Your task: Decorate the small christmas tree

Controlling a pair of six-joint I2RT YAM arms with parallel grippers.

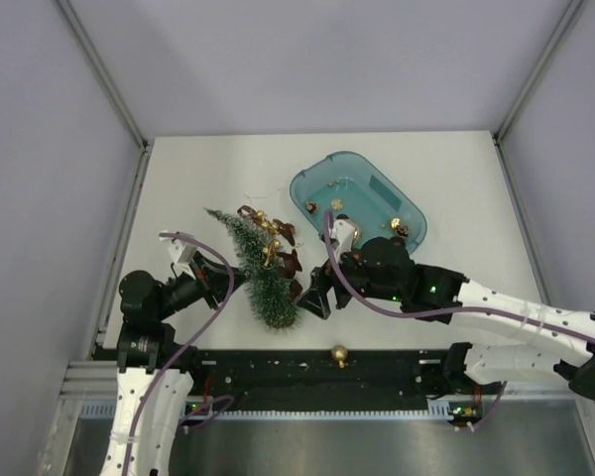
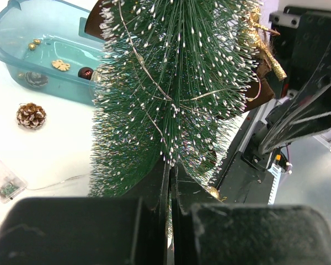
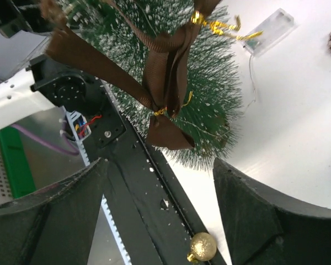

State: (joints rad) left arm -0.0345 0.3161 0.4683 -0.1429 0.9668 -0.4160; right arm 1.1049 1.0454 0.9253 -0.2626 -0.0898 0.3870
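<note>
My L claw [image 2: 171,165] is shut tight, tips in among the bristles of the small christmas tree [image 2: 171,83], which is tilted right in front of it. My R claw [image 3: 160,163] is spread wide, not touching the tree. The tree's wide end & brown ribbon [image 3: 165,66] are just ahead of it at the counter [image 3: 298,110] edge.

Bright, even overhead light, soft faint shadows, crisp focus (wrist views blurry close up).
</note>
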